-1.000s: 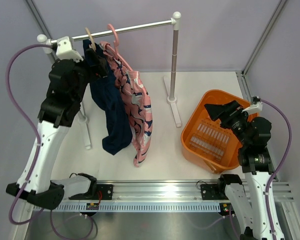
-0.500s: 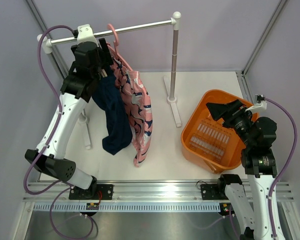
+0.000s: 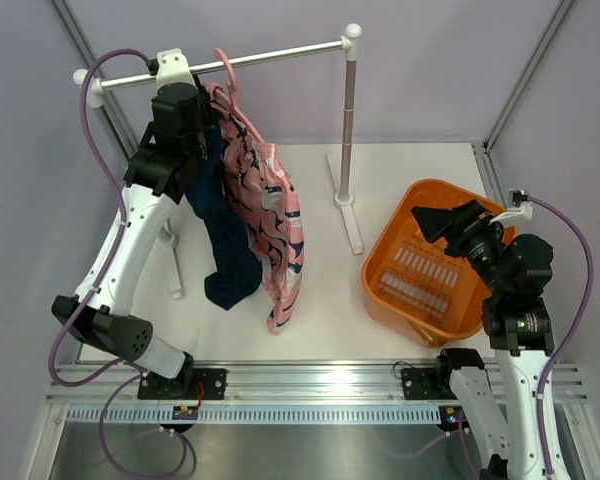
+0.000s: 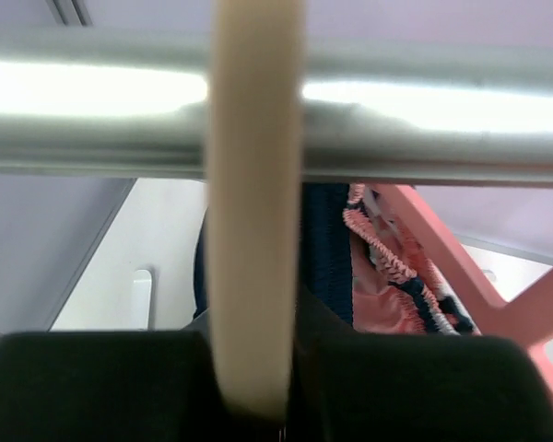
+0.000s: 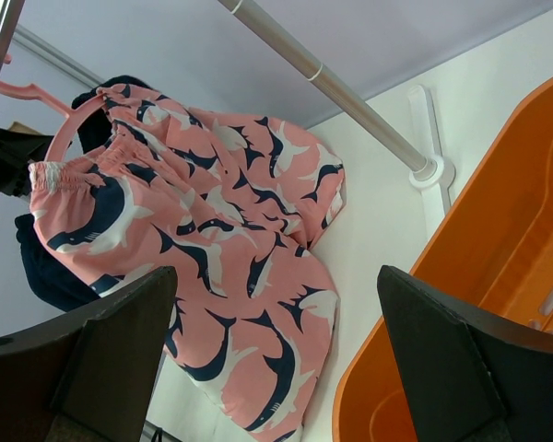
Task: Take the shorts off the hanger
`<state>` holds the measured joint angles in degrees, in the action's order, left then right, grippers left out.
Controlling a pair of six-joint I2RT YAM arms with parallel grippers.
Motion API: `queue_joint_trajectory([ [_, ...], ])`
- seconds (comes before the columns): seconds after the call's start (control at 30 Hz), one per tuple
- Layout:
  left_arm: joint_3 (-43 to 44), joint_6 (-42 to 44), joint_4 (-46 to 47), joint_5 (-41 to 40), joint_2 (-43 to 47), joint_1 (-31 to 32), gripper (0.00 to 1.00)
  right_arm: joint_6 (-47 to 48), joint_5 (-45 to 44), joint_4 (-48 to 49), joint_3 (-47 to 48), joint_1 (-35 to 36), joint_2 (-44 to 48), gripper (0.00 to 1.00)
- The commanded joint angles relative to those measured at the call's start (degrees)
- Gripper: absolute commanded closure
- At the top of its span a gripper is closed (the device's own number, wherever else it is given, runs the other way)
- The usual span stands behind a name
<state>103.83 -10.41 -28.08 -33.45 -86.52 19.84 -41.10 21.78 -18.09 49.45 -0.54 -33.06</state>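
Since a second ago the left tool (image 4: 254,387) has been moved to the rail (image 3: 280,52) and clamped on the beige hanger hook (image 4: 253,184), navy shorts (image 3: 230,250) hanging beneath; the hook should be lifted squarely clear, while the right tool (image 5: 276,313) is seen spread apart by the orange basket (image 3: 378,272).

A metal rail (image 3: 280,52) spans the back of the white surface (image 3: 325,300). The left gripper (image 3: 183,82) is raised against the rail, closed just above dark navy shorts (image 3: 225,240). Just beside them, pink shark-print shorts (image 3: 270,210) hang from a pink hanger (image 3: 227,68). The right gripper (image 3: 427,222) hovers over an orange basket (image 3: 420,192), jaws spread.
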Motion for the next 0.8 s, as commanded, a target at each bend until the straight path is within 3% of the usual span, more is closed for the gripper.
queue_joint_trajectory([
  [0.0, 3.2, 0.6, 2.4, -1.4, -0.6, -0.1, 1.0, 1.1, 1.2, 0.2, 0.3, -0.3, 0.5, 0.0],
  [0.4, 12.7, 2.7, -2.7, 1.5, 4.1, 1.6, 1.0, 2.7, 2.6, 1.0, 0.1, -0.3, -1.2, 0.01],
  [0.53, 16.9, 1.7, -9.8, 1.8, 4.7, 2.7, 1.0, 3.2, 2.6, 1.2, 0.1, -0.3, -1.6, 0.01],
  [0.6, 16.1, 0.8, -11.3, 1.4, 5.9, 3.4, 1.0, 3.3, 3.1, 1.2, 0.3, -0.3, -2.0, 0.0],
  [0.77, 3.6, -2.3, -11.6, 4.4, 15.7, 4.4, 1.0, 5.3, 8.2, 1.4, 1.6, -0.3, -2.8, 0.0],
])
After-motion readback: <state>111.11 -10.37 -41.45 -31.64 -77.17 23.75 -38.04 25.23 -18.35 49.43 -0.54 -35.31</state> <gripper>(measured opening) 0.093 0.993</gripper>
